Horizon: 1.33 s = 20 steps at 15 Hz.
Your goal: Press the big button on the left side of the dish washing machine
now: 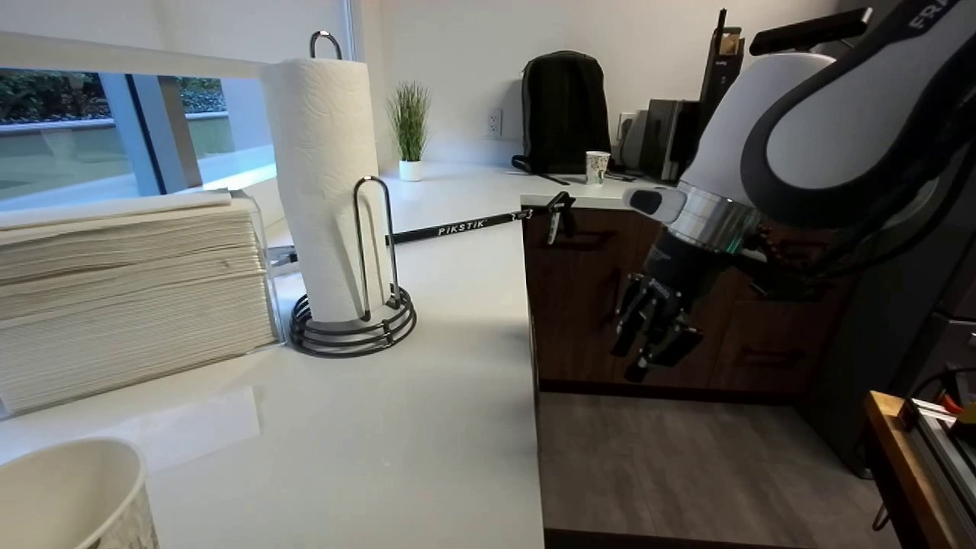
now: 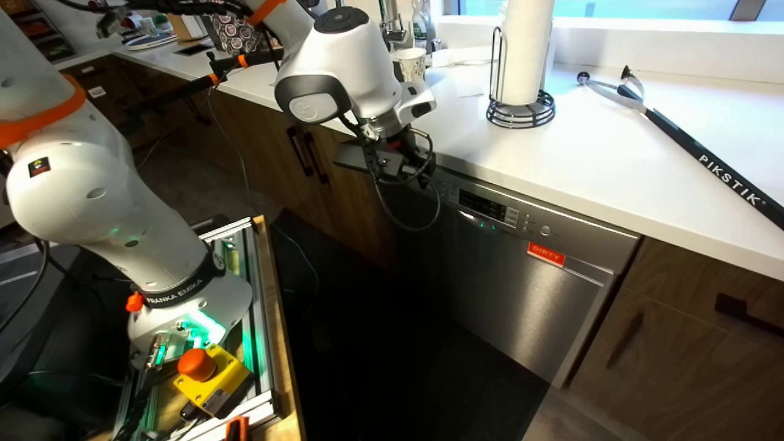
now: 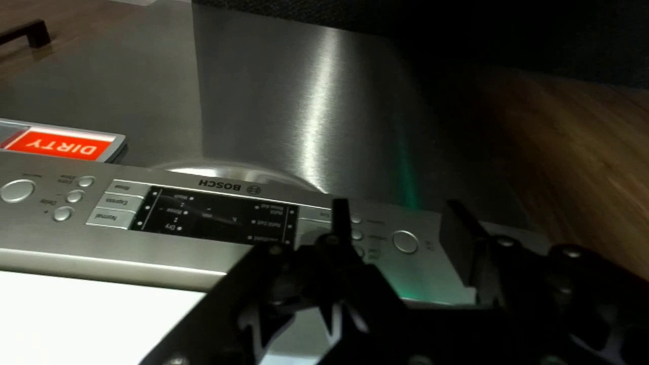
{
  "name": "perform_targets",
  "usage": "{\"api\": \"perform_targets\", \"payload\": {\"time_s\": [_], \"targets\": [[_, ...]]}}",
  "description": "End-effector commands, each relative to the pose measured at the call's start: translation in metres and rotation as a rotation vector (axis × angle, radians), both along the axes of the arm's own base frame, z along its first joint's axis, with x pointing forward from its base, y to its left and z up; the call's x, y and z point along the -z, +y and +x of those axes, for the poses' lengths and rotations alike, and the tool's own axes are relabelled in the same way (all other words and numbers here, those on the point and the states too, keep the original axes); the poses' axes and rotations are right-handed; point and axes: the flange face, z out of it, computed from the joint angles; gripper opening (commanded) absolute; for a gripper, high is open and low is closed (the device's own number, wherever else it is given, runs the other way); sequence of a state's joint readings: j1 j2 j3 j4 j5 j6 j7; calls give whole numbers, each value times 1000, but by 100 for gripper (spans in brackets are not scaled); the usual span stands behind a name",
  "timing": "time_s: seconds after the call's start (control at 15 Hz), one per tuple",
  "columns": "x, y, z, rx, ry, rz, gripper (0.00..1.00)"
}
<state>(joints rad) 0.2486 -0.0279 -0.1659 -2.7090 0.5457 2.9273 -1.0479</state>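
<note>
The big button [image 3: 405, 242], which is round and faces outward from the dishwasher [image 3: 284, 116], is situated near one end of the control panel [image 3: 71, 235], whose long axis follows the edge of the counter [image 3: 76, 314], and in the wrist view appears between the parted fingers of the gripper [image 3: 398, 218].

white robot arm [image 1: 831, 137] bent, wrist [image 1: 711, 217] slanting downward, fingers [image 3: 459, 243] spread apart

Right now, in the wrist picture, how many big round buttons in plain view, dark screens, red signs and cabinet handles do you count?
Big round buttons: 2
Dark screens: 1
Red signs: 1
Cabinet handles: 1
Total: 5
</note>
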Motion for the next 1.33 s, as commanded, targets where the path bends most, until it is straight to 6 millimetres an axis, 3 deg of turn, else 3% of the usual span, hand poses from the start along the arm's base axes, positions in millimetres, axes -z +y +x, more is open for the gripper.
{"api": "perform_targets", "payload": {"time_s": [0.0, 0.2, 0.67, 1.27], "targets": [[11, 4, 17, 39, -42, 12, 19], [23, 10, 28, 52, -33, 40, 1], [62, 15, 44, 61, -10, 46, 0], [80, 17, 63, 70, -31, 91, 0]]}}
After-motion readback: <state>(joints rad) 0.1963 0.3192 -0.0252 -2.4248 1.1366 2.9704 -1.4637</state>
